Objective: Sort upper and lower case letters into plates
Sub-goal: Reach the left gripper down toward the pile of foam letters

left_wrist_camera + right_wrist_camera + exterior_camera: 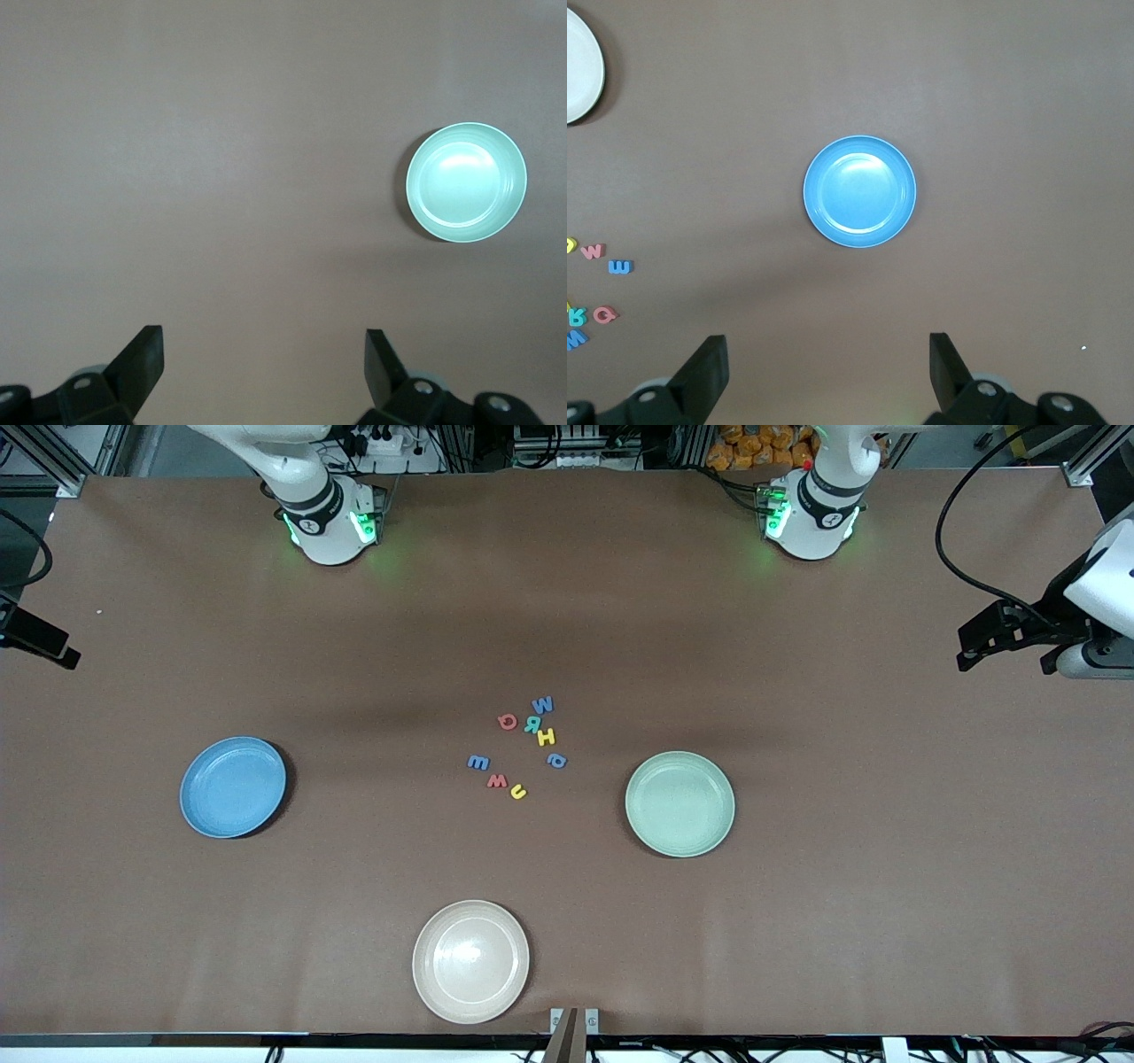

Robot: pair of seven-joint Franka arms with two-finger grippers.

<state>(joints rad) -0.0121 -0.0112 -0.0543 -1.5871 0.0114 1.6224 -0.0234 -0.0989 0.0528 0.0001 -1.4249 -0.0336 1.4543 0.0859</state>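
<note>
Several tiny flat letters (523, 748) in blue, red, yellow and teal lie clustered mid-table, between the blue plate (233, 786) and the mint plate (679, 803). Both plates are bare. My right gripper (826, 345) is open and empty, high over the table beside the blue plate (859, 190); some letters (607, 266) show at that view's edge. My left gripper (263, 341) is open and empty, high over bare table, with the mint plate (466, 181) off to one side. No letters show in the left wrist view.
A cream plate (470, 960) sits near the table's front edge, nearer to the front camera than the letters; its rim also shows in the right wrist view (580, 71). Both arm bases (328, 522) (811, 518) stand at the back edge.
</note>
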